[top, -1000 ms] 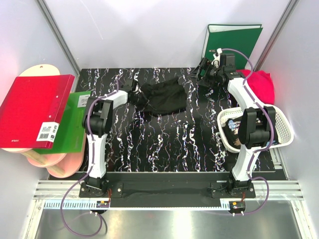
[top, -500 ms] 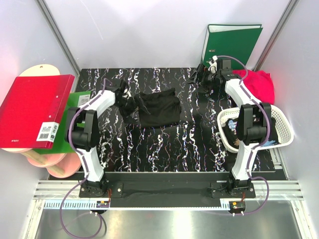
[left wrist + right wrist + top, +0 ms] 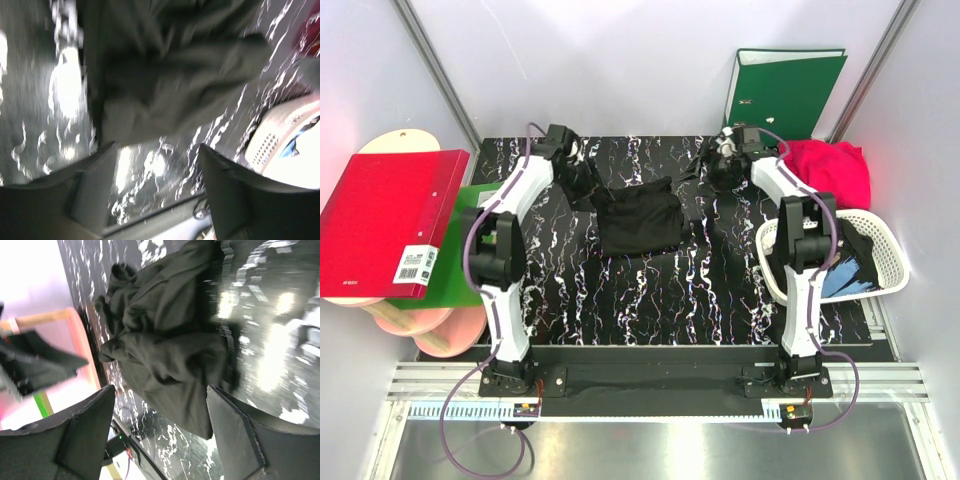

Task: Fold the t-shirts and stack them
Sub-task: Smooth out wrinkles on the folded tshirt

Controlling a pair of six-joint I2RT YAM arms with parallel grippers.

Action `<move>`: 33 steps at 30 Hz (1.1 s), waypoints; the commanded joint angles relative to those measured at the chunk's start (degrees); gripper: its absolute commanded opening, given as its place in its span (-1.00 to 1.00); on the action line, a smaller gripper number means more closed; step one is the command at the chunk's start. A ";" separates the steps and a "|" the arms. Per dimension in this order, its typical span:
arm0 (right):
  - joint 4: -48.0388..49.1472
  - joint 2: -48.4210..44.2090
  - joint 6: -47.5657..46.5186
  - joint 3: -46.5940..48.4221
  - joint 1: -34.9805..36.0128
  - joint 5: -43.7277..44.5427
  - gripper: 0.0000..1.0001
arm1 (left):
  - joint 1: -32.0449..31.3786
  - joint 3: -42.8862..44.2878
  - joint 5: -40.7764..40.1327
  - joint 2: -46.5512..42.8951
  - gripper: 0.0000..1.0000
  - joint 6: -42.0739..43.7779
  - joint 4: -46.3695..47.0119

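left gripper (image 3: 155,165): jaws apart, nothing held. right gripper (image 3: 160,392): jaws wide apart, nothing held. crumpled black t-shirt (image 3: 638,218) lies on table (image 3: 650,290) between both grippers. crimson-pink t-shirt (image 3: 835,172) far right, behind basket (image 3: 892,262).

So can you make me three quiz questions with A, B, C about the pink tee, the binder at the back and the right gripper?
1. Where is the pink tee?
A. the middle of the table
B. the table's far right corner
C. hanging on the wall

2. What colour is the binder standing at the back?
A. blue
B. green
C. yellow

3. How is the right gripper?
A. open and empty
B. shut on something
C. shut on nothing

Answers:
1. B, it lies bunched at the far right edge.
2. B, its cover is green.
3. A, its fingers stand wide apart and grip nothing.
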 commanded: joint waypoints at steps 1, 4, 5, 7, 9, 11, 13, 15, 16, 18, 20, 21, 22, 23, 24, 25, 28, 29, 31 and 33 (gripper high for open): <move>-1.61 3.57 0.49 5.69 4.47 -3.86 0.61 | -0.20 6.70 -1.32 7.81 0.31 0.98 -0.25; -1.79 5.25 0.67 5.96 5.17 -4.12 0.59 | -0.29 8.20 -0.62 10.54 0.39 0.81 -0.43; -1.79 5.52 0.67 5.87 5.17 -4.21 0.58 | -0.29 8.03 -0.62 10.72 0.40 0.72 -0.43; -1.79 6.48 1.10 5.70 5.17 -4.30 0.56 | -0.38 7.76 -0.88 11.33 0.41 0.89 -0.43; -1.79 7.01 1.28 5.78 5.35 -4.47 0.51 | -0.38 7.76 -0.88 11.95 0.41 0.98 -0.34; -1.79 7.71 1.46 6.05 5.61 -4.74 0.51 | -0.47 8.20 -0.79 12.56 0.39 1.07 -0.16; -1.88 7.98 1.81 6.40 5.87 -5.00 0.46 | -0.47 8.64 -0.44 12.92 0.35 0.81 -0.08; -1.79 7.98 1.90 6.92 6.05 -4.74 0.46 | -0.47 9.61 -0.09 13.18 0.20 0.54 0.10; -1.70 8.15 2.07 7.02 6.14 -4.65 0.34 | -0.47 10.04 -0.09 13.27 0.04 0.45 0.10; -1.70 8.59 2.34 7.54 6.32 -4.47 0.18 | -0.47 11.10 0.00 13.71 -0.50 0.37 0.36; -1.53 9.12 2.69 7.72 6.40 -4.47 -0.12 | -0.38 12.06 0.17 14.67 -0.76 0.37 0.63; -1.09 9.30 2.86 7.89 6.58 -4.65 -0.30 | -0.38 12.42 0.35 15.11 -1.00 0.37 0.72; -0.83 9.65 2.95 7.98 6.58 -4.74 -0.47 | -0.38 12.68 0.61 15.55 -1.00 0.37 0.72; -0.82 9.74 3.04 8.07 6.84 -4.82 -0.97 | -0.38 13.03 0.79 15.99 -1.00 0.28 0.72; -0.48 9.82 3.30 8.07 6.93 -4.91 -1.00 | -0.29 12.95 0.88 16.00 -1.00 0.28 0.72; -0.30 9.56 3.39 7.98 7.02 -5.17 -1.00 | -0.29 12.95 0.88 15.73 -1.00 0.37 0.80; 0.05 8.25 3.48 7.55 7.19 -5.26 -1.00 | -0.03 11.90 0.44 14.16 -1.00 0.63 0.89; 0.14 7.72 3.48 7.46 7.19 -5.26 -1.00 | 0.15 11.20 0.44 13.11 -1.00 0.63 0.89; 0.23 6.23 3.31 7.19 7.19 -5.61 -1.00 | 0.32 10.32 0.44 11.26 -1.00 0.45 1.07; 0.49 4.56 2.87 6.93 7.19 -5.53 -1.00 | 0.50 9.96 0.09 10.03 -1.00 0.37 1.07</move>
